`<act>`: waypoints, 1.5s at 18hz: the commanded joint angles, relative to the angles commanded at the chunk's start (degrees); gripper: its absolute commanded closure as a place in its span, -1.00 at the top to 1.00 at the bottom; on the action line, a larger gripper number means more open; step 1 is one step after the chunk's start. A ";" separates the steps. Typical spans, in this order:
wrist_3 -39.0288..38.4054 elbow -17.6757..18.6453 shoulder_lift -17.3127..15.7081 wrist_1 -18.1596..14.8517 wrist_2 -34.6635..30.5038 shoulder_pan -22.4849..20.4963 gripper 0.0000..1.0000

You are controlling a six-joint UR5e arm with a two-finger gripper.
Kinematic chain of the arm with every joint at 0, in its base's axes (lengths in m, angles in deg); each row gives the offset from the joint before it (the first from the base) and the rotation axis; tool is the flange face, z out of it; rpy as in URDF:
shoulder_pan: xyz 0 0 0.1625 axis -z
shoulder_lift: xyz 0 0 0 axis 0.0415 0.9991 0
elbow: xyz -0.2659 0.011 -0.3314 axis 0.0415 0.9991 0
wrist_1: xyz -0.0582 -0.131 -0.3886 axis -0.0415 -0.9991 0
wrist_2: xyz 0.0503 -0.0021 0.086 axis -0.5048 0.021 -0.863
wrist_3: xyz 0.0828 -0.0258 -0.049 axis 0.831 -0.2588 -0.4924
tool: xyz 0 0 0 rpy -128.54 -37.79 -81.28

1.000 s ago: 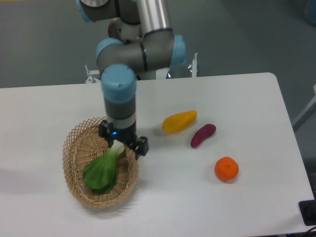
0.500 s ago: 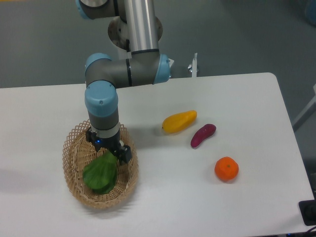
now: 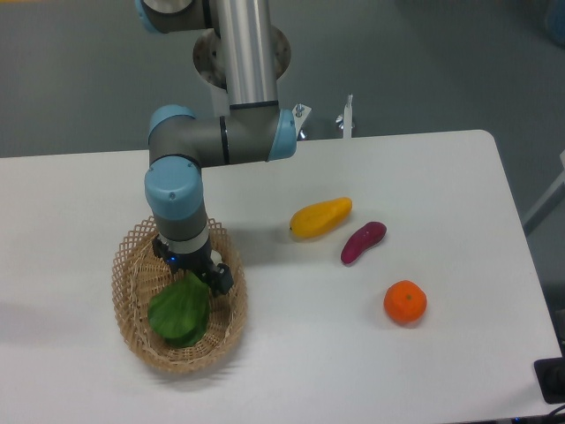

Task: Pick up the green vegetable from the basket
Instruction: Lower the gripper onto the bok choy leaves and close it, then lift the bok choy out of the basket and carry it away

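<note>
White table (image 3: 459, 177) under everything, cut off at the left and bottom edges. Arm (image 3: 247, 79) dropping in from the top edge, upper part out of frame, elbow bent over the table's far side. Directly beneath the tool, the basket (image 3: 132, 265), oval wicker, its far rim partly covered by the wrist. Inside it, just below and in front of the tool, the green vegetable (image 3: 179, 314): dark leaves visible, pale stalk end partly hidden under the tool. Gripper (image 3: 192, 274) down inside the basket at the stalk end, fingers blocked by the wrist housing and the leaves; released, clenched or grasping, cannot tell. Contact with the vegetable likewise impossible to judge. Well off to the tool's right on the image, apart from the basket: yellow fruit (image 3: 321, 217), then purple vegetable (image 3: 363, 242) just beyond it, then orange (image 3: 405, 302) nearer the front edge. Nothing between these three and the basket.
</note>
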 joint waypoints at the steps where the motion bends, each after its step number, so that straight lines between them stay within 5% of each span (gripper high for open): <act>1: 0.00 0.00 0.00 0.09 0.00 0.00 -0.06; 5: 0.26 -0.18 -0.09 0.18 0.00 0.00 -0.26; 10: 0.35 -0.70 -0.88 0.26 0.17 0.00 -0.29; 15: 0.97 -1.84 -4.65 0.09 1.31 -0.61 -0.29; 19: 0.97 -6.06 -7.55 -1.05 2.90 -2.11 -0.29; 27: 9.39 -10.37 -12.12 -6.93 7.03 -12.82 -0.29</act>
